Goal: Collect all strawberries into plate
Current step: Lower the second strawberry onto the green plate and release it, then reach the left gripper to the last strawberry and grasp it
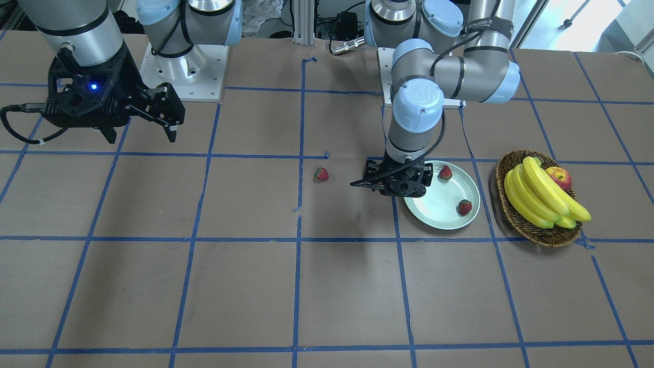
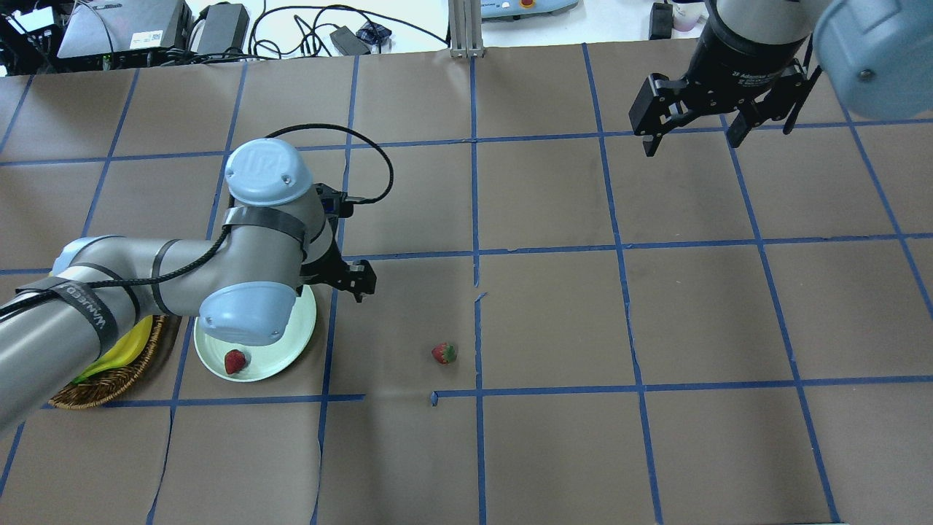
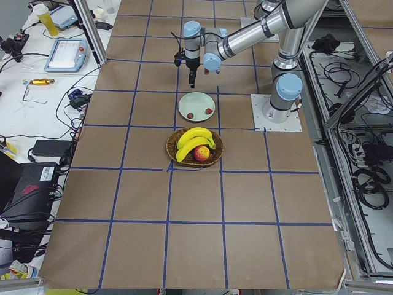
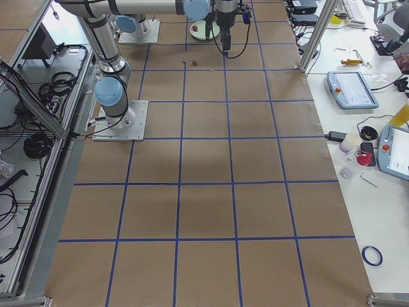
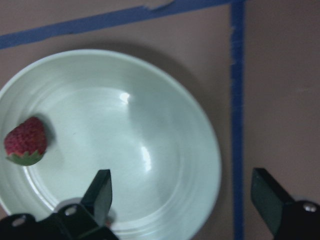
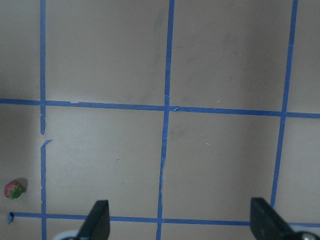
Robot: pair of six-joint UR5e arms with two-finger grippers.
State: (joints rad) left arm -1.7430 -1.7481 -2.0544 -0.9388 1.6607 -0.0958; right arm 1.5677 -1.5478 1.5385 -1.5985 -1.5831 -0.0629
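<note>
Currently | two strawberries [image 1: 445, 173] on plate [image 1: 433, 205] | third strawberry [image 1: 321, 175] (alone) on table [image 1: 204, 286]

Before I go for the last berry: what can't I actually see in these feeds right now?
- Overhead: the left arm covers most of the plate. One plated strawberry shows; the second plated strawberry is hidden under the arm.
- Left wrist: the frame's edges cut the plate off, and one strawberry is mostly hidden behind the left finger.
- Exterior right: the loose strawberry is a speck, too small to tell how it lies.
</note>
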